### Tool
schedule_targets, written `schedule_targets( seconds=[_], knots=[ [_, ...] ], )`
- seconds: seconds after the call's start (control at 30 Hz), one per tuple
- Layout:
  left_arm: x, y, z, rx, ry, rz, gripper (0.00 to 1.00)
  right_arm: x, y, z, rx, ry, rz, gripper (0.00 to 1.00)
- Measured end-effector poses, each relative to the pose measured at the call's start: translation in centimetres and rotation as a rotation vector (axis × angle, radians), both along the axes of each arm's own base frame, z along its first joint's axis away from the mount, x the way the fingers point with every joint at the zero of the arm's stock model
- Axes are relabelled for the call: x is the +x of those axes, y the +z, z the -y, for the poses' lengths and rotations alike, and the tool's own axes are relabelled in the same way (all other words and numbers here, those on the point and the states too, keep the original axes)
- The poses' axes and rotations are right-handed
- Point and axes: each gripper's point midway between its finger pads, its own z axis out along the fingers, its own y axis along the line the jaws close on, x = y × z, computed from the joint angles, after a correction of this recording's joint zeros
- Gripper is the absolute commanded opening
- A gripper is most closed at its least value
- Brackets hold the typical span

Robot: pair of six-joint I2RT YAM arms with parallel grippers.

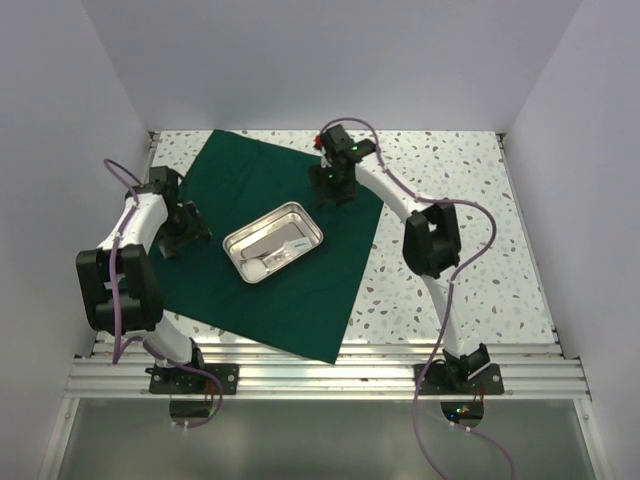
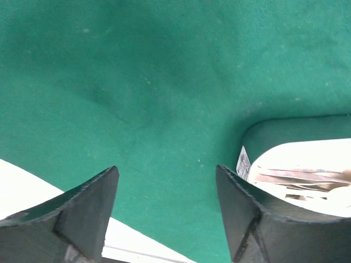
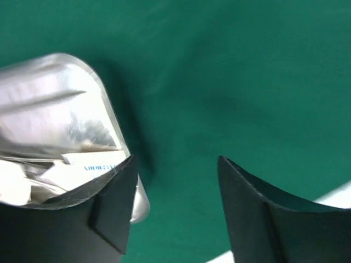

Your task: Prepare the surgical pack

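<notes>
Green cloth point(image 1: 250, 180) flat under steel tray point(image 1: 258, 232), speckled table point(image 1: 450, 170) around, both jaws wide, empty

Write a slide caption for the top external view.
Shiny rectangular steel tray of white gauze pads rests on the flat dark green cloth, left claw and right claw open on either side.

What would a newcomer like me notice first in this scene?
A large dark green cloth lies spread askew on the speckled white tabletop. At its centre sits a shiny rectangular steel tray holding white packets. White-and-black robot arms reach over the cloth on either side of the tray: the left arm and the right arm.
</notes>
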Motion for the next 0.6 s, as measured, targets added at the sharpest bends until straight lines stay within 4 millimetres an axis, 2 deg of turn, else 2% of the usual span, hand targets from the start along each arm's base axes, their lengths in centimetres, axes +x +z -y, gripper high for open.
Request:
schedule_targets(
  seconds=[0.03, 0.07, 0.1, 0.17, 0.27, 0.4, 0.53, 0.6],
  knots=[
    [0.0, 0.0, -0.1, 0.001, 0.005, 0.001, 0.72, 0.9, 0.8, 1.2, 0.023, -0.044, 0.012, 0.46],
    [0.0, -0.1, -0.3, 0.0, 0.011, -0.001, 0.68, 1.9, 1.7, 2.4, 0.048, -0.088, 0.028, 0.32],
    [0.1, -0.3, -0.4, -0.002, 0.019, -0.003, 0.61, 3.0, 2.4, 3.4, 0.075, -0.127, 0.042, 0.28],
    [0.1, -0.9, -0.5, -0.011, 0.03, -0.016, 0.55, 5.3, 3.3, 5.5, 0.124, -0.206, 0.071, 0.23],
    [0.2, -2.6, -0.7, -0.032, 0.047, -0.058, 0.41, 7.0, 2.9, 7.4, 0.169, -0.272, 0.064, 0.23],
    [0.1, -4.8, -0.1, -0.077, 0.055, -0.115, 0.38, 7.4, 0.7, 6.6, 0.207, -0.281, 0.026, 0.15],
    [-0.1, -6.2, 0.4, -0.11, 0.057, -0.158, 0.38, 6.6, -2.3, 5.4, 0.203, -0.267, -0.03, 0.04],
    [0.2, -6.1, 0.5, -0.119, 0.057, -0.163, 0.4, 5.7, -3.8, 5.5, 0.195, -0.273, -0.067, 0.03]
  ],
)
